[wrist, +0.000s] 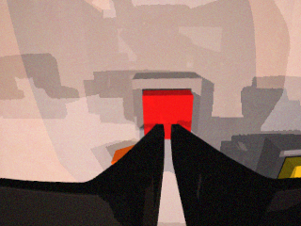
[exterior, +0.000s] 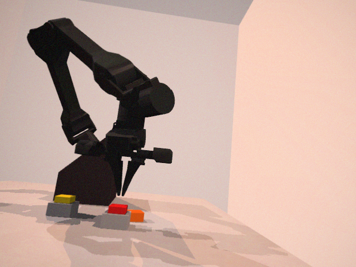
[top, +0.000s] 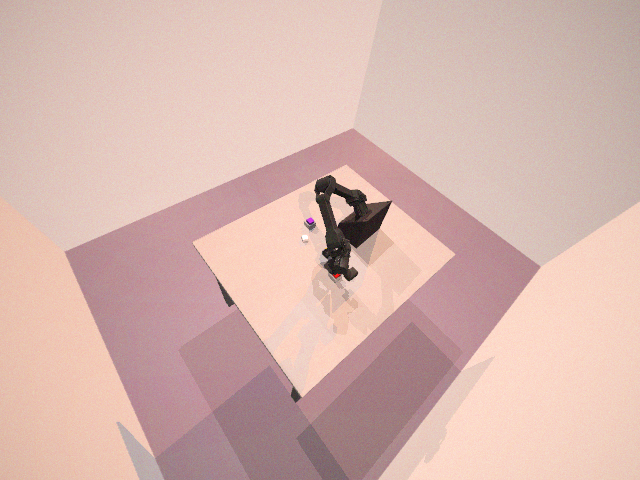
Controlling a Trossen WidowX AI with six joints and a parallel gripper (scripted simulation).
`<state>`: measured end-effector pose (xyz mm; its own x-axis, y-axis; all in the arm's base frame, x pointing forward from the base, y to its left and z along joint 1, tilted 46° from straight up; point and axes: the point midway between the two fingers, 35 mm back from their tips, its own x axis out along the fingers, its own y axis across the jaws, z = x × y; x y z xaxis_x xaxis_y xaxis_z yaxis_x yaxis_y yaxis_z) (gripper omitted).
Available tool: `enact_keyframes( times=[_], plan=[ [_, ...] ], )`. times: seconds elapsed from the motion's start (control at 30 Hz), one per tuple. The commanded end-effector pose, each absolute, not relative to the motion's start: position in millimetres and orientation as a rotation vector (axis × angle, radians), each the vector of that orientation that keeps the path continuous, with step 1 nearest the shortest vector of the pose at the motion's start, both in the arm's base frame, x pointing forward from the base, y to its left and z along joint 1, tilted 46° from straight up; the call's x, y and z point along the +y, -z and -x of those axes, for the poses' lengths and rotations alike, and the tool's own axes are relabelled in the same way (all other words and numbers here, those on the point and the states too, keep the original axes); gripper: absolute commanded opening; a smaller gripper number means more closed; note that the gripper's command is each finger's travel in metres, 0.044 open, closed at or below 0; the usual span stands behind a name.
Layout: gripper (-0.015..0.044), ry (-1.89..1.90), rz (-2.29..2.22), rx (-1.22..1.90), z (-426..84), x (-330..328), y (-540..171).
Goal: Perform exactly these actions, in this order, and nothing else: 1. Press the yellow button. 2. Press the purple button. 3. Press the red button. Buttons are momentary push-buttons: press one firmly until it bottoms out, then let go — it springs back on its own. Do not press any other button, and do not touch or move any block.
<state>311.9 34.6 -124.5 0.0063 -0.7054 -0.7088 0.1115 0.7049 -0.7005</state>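
My gripper is shut, with nothing between its fingertips. Its tips hang a little above the red button and do not touch it. The red button stands raised on its grey base. The yellow button stands raised on its grey base, left of the red one in the exterior view; the arm hides it in the top view. The purple button sits on its base further back in the top view, and is out of view in the other two.
An orange block lies close beside the red button's base. A white block lies near the purple button. The arm's dark wedge-shaped mount stands on the table behind the buttons.
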Motion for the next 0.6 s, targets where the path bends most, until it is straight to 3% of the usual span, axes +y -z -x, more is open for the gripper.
enact_keyframes(
  times=[0.0, 0.57],
  plan=[
    [0.0020, 0.689, 0.536, 1.434, -311, 29, 129],
    [0.0020, 0.691, 0.537, 1.433, -311, 14, 143]
  ],
)
